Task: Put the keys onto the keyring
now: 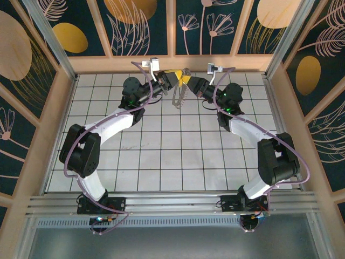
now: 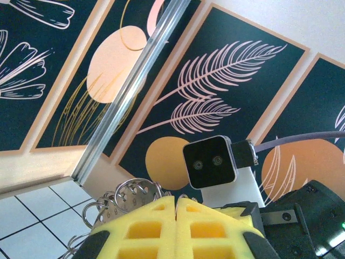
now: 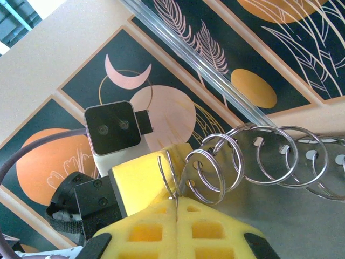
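Observation:
Both grippers are raised at the back middle of the table, tip to tip. My left gripper (image 1: 176, 78) (image 2: 177, 202) has its yellow pads shut, with a thin silver wire of the keyring (image 2: 135, 194) caught in their seam. My right gripper (image 1: 190, 82) (image 3: 177, 203) is shut on a thin wire loop of the keyring (image 3: 171, 171). Several silver split rings (image 3: 259, 156) pass through holes in flat grey metal keys (image 3: 302, 216). The bunch (image 1: 179, 97) hangs below the fingertips, off the table.
White tiled table (image 1: 178, 156) with wooden walls on three sides and slanted metal posts (image 1: 51, 38) at the back corners. Each wrist view has the other arm's camera close ahead (image 2: 209, 162) (image 3: 112, 129). The left gripper's yellow pad (image 3: 141, 181) touches my right fingertips.

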Robot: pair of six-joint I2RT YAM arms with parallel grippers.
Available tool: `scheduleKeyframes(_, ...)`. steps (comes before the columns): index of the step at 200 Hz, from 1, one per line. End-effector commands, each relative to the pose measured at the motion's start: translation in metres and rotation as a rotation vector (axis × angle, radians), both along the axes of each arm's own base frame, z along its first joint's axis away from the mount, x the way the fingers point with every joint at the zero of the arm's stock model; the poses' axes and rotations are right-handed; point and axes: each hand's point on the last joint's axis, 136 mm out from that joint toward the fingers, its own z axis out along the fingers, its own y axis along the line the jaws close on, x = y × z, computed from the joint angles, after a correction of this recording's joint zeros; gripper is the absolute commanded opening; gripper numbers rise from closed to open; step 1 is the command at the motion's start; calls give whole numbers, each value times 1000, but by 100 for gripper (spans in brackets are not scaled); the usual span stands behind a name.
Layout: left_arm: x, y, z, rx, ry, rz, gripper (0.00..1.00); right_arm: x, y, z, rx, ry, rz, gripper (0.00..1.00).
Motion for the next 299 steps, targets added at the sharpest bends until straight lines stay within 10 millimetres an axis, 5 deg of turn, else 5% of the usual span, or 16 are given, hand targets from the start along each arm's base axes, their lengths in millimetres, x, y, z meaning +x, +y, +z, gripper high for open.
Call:
scheduleKeyframes(1,-12,-7,14,-40,-55,-38,0,-22,19,-11,-39,0,94,8)
scheduleKeyframes(26,-10,-6,12,-41,-54,-25,0,-23,10,-16,-63,16,56,30)
scheduleKeyframes(75,-6,-8,5,-45,-39,-31,0,-33,-19,-26,-83,41,-20,47)
scheduleKeyframes(159,-4,-12,-9,-21,-16,-60,0,-27,-65,-6,-107,8,-159,49)
scheduleKeyframes(211,-3,-13,-17,-28,40,-84,0,-12,-65,17,-31,-63,-175,47)
scheduleKeyframes(299,-7,-15,-16,-35,98,-130,0,-3,-49,21,53,-98,-135,33)
